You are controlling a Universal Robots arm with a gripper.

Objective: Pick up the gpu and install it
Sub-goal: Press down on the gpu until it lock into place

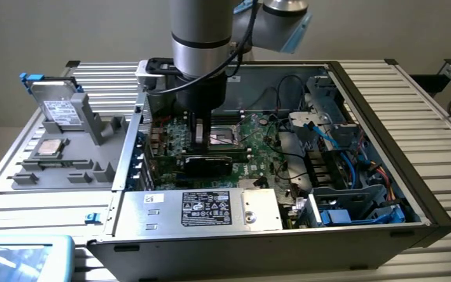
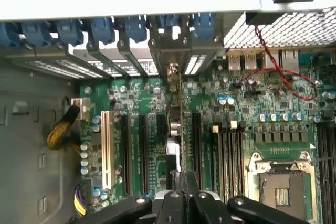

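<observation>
The gpu [image 1: 207, 163] stands on edge inside the open computer case [image 1: 382, 135], low over the green motherboard [image 1: 261, 132], its black shroud facing the power supply. In the wrist view the gpu [image 2: 180, 129] shows edge-on as a thin line running from its metal bracket [image 2: 173, 69] at the case's rear slots down to my gripper. My gripper [image 2: 184, 203] [image 1: 202, 134] is shut on the card's top edge, one black finger on each side. The card sits along an expansion slot between the black slots; how deep it sits is hidden.
A CPU socket [image 2: 281, 187] and RAM slots [image 2: 226, 156] lie close beside the card. A red wire [image 2: 283, 77] and a yellow cable bundle [image 2: 60, 129] are nearby. The power supply [image 1: 206, 208] sits by the case's rear slots. A hard drive [image 1: 59, 111] stands on a grey fixture [image 1: 69, 164] outside.
</observation>
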